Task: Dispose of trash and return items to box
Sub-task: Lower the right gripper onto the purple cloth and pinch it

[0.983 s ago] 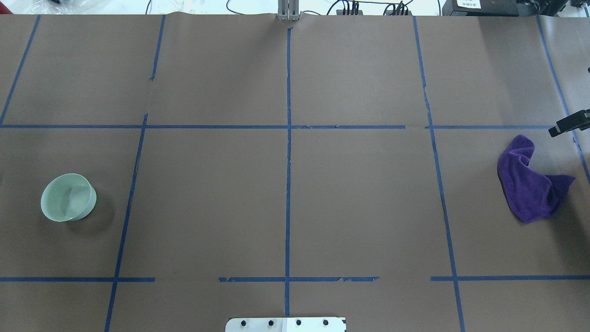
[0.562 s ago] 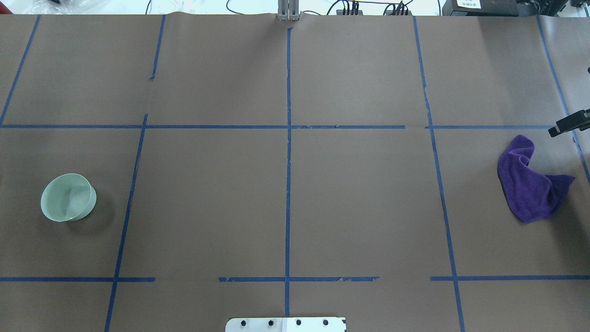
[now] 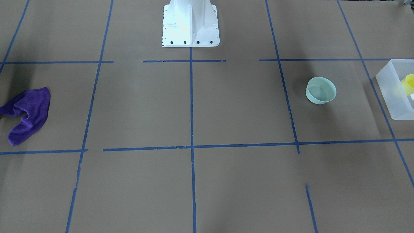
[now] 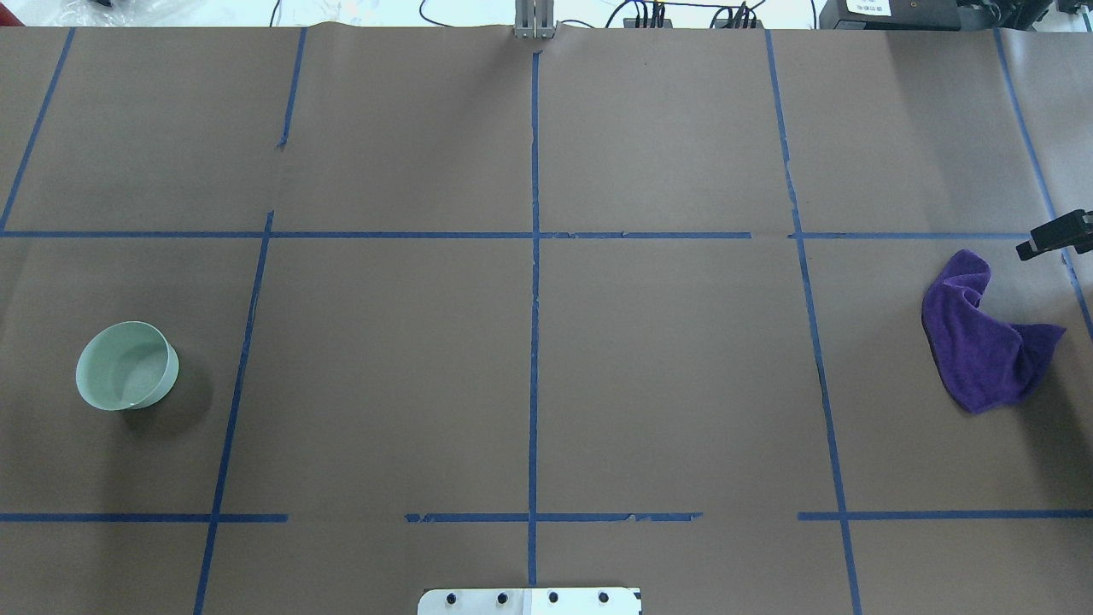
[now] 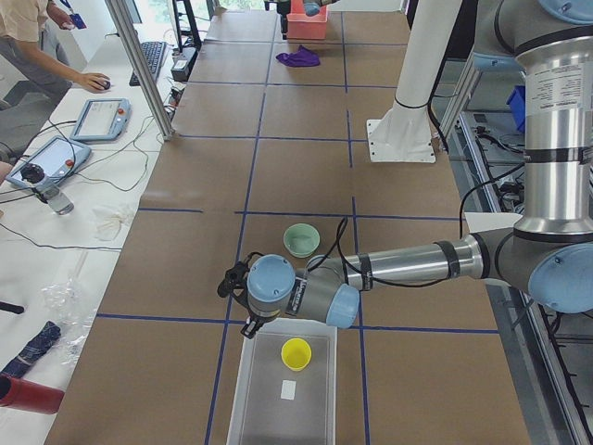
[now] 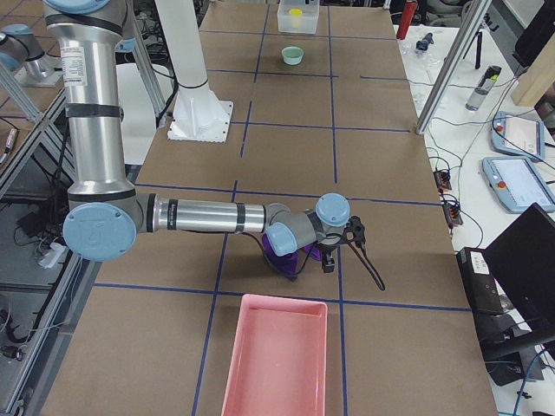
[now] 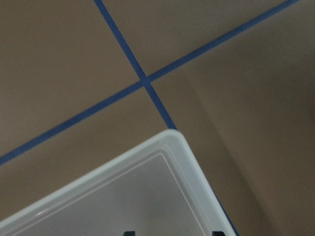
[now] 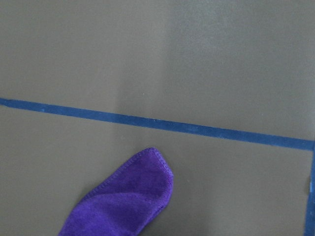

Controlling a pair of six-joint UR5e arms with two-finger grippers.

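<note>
The pale mint-green bowl (image 4: pixel 126 366) stands upright and empty on the table's left part, on the right in the front view (image 3: pixel 321 90). The yellow cup (image 3: pixel 409 83) stands inside the frosted-white box (image 3: pixel 393 97) at the left end, also in the exterior left view (image 5: pixel 296 353). My left gripper (image 7: pixel 172 232) hangs over the box's corner (image 7: pixel 187 157); only its two tips show, apart and empty. My right gripper (image 6: pixel 328 260) hovers over a crumpled purple cloth (image 4: pixel 982 350); I cannot tell whether it is open or shut.
A pink tray (image 6: pixel 273 355) lies at the right end beyond the cloth. The white robot base (image 3: pixel 190 29) stands at the near middle edge. Blue tape lines cross the brown table cover. Operators' desks with tablets run along the far side.
The dark part of my right arm at the overhead view's right edge has shifted slightly toward the near side. The bowl and the cloth have not moved.
</note>
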